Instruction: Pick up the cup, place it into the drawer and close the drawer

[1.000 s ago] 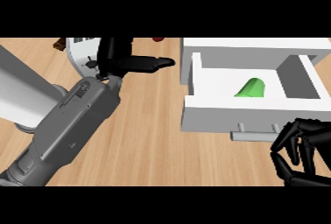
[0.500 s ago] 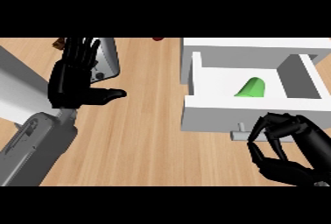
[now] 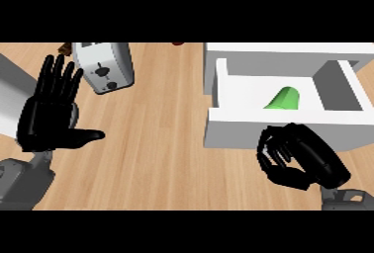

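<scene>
Black right hand, fingers curled around the handle, sits against the open white drawer's front; just beyond it, inside, lies the green cup; left hand rests spread flat, silver toaster beyond

No readable text, label, brand, number or sign is shown anywhere in the head view. Dark control marks are carried on the front of the toaster, but no letters or figures can be made out on them. The white drawer, the green cup and the wooden counter are left unmarked.
</scene>
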